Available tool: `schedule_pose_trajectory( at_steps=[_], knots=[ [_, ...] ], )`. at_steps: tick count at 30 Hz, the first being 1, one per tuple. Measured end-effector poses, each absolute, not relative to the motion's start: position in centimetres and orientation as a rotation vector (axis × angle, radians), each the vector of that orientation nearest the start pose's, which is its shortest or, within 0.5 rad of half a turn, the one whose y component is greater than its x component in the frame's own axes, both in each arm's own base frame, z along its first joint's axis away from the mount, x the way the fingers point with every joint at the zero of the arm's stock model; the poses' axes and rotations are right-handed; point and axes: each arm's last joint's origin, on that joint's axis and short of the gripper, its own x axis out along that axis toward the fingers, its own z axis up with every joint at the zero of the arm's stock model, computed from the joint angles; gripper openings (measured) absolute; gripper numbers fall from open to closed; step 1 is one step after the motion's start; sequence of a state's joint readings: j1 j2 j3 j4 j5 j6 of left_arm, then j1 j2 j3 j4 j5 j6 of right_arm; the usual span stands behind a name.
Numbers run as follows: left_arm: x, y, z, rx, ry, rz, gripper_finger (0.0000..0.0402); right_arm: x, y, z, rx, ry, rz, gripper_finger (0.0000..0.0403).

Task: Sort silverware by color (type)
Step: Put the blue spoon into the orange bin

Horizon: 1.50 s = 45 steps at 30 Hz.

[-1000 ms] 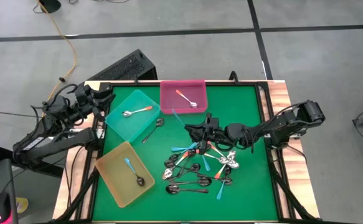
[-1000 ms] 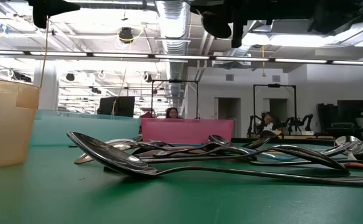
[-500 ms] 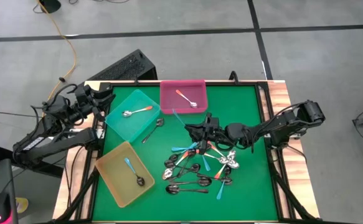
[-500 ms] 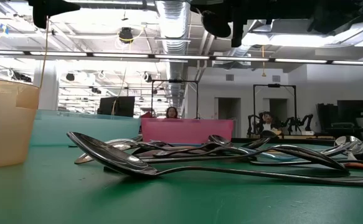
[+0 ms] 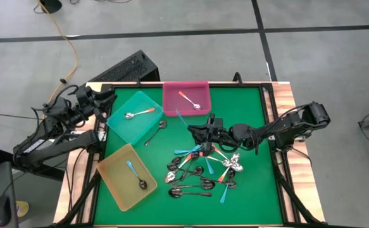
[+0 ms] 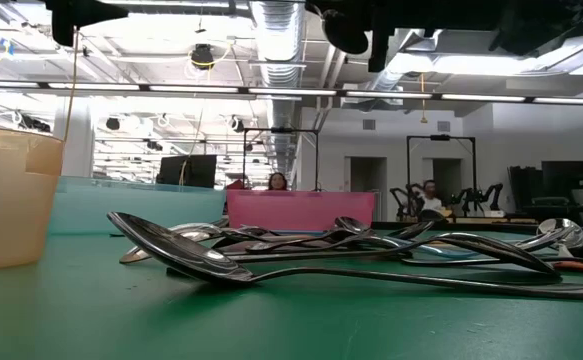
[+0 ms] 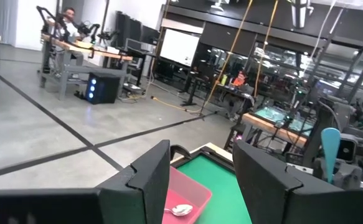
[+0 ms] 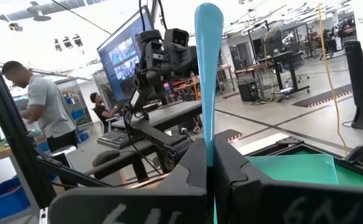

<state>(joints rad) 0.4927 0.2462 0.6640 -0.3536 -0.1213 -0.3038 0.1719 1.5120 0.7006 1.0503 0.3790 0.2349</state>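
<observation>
The right end effector (image 5: 201,132) hangs above the upper left edge of the spoon pile (image 5: 203,171) in mid-desk, fingers clamped on a light blue spoon handle (image 8: 207,74) that stands straight up between them. The yellow tray (image 5: 127,175), already holding one blue-handled spoon (image 5: 135,175), lies well off toward the left arm's side, nearer the camera-front edge, so I judge that to be the carry ahead. The left end effector (image 5: 106,96) waits part open, holding nothing, by the teal tray (image 5: 135,116).
</observation>
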Motion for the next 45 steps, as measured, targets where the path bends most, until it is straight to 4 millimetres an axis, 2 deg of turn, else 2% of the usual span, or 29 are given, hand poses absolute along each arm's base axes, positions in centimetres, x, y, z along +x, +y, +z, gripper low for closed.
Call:
schedule_pose_trajectory(
  at_steps=[29,32,35,40,45],
  knots=[
    [5.1,3.2,32.8,-0.286,-0.160,0.614,0.0158,30.7,4.5,25.4,0.258,-0.284,-0.105,0.0011],
    [5.1,3.2,32.8,-0.287,-0.161,0.614,0.0158,31.4,4.8,24.9,0.253,-0.308,-0.066,0.0011],
    [5.1,3.2,32.8,-0.287,-0.160,0.614,0.0158,33.0,5.1,24.6,0.255,-0.358,-0.023,0.0011],
    [5.1,3.2,32.8,-0.289,-0.161,0.614,0.0158,36.5,5.6,23.0,0.272,-0.337,-0.012,0.0011],
    [5.1,3.2,32.8,-0.297,-0.163,0.613,0.0158,40.0,6.1,23.3,0.305,-0.361,0.101,0.0011]
  ],
)
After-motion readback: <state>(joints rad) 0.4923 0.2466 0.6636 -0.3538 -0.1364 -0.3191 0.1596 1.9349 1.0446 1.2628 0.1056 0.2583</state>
